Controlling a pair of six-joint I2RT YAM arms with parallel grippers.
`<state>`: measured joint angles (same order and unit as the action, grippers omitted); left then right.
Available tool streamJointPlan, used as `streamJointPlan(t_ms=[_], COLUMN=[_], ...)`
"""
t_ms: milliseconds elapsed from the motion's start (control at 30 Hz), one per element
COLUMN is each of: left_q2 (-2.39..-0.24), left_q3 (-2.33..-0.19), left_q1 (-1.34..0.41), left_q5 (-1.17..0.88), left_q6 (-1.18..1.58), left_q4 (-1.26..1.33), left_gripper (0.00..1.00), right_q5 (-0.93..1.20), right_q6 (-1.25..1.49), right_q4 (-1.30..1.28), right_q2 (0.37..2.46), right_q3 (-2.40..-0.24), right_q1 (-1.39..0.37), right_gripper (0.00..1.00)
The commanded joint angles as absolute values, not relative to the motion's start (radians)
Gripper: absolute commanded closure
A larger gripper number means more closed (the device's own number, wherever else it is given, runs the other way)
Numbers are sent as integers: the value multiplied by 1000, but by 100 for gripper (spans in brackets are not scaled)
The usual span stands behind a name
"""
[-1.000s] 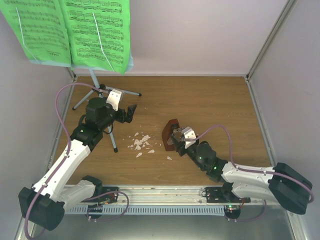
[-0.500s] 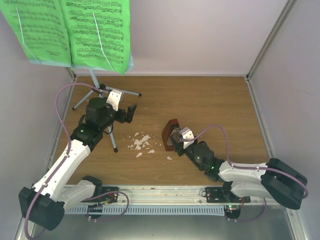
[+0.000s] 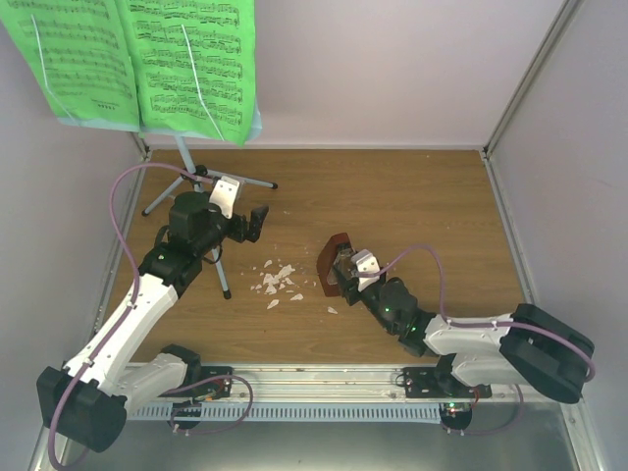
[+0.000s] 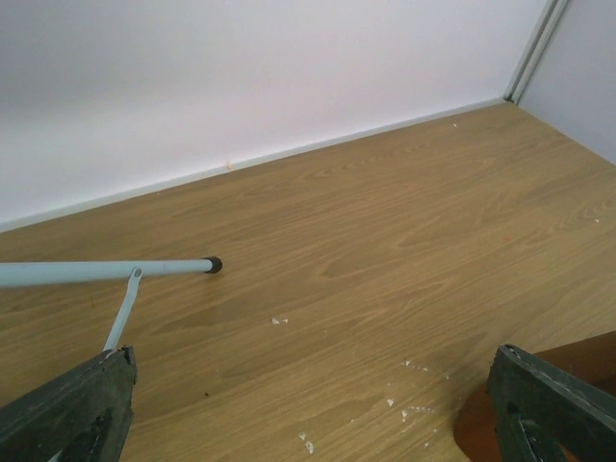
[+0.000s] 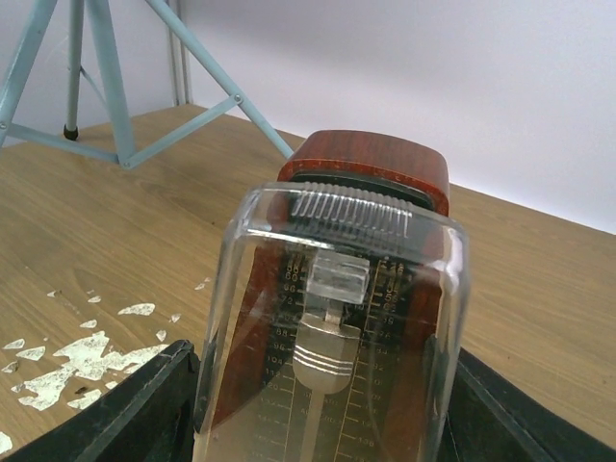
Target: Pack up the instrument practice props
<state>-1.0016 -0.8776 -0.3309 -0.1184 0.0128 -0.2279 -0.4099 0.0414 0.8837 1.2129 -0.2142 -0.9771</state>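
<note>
The pale blue music stand (image 3: pixel 186 157) stands at the back left on tripod legs, with bright green sheet music (image 3: pixel 147 64) on its desk. The reddish-brown metronome (image 3: pixel 332 263) with a clear front cover stands mid-table. My right gripper (image 3: pixel 345 270) is shut on it; in the right wrist view the metronome (image 5: pixel 366 173) fills the space between the black fingers (image 5: pixel 125 409). My left gripper (image 3: pixel 253 224) is open and empty, right of the tripod. In the left wrist view one tripod leg (image 4: pixel 106 271) lies at the left, and the gripper (image 4: pixel 308 428) stands wide.
White crumbs (image 3: pixel 277 280) lie scattered between the two grippers and show in the right wrist view (image 5: pixel 77 356). Grey walls close in the table at the back, left and right. A metal rail (image 3: pixel 324 378) runs along the near edge.
My right arm has folded further in and the metronome has stayed put in its grip. The left arm has barely moved.
</note>
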Motion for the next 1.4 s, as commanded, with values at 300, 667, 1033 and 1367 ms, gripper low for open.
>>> streamJointPlan(t_ms=[300, 667, 1033, 1367], left_q2=[-997, -994, -991, -991], left_q3=[-865, -864, -862, -862], left_q1=[-326, -327, -328, -328], left_q5=[-132, -133, -129, -129], left_q6=[-15, -17, -18, -17], left_q4=[-177, -178, -179, -179], left_gripper=[1, 1, 1, 1], right_q5=[-433, -448, -481, -460], right_q6=[69, 73, 64, 68], right_q4=[861, 813, 721, 677], right_q2=[1277, 1255, 1230, 1254], right_q3=[-205, -222, -263, -304], right_q1=[-986, -987, -984, -978], right_gripper=[52, 44, 37, 30])
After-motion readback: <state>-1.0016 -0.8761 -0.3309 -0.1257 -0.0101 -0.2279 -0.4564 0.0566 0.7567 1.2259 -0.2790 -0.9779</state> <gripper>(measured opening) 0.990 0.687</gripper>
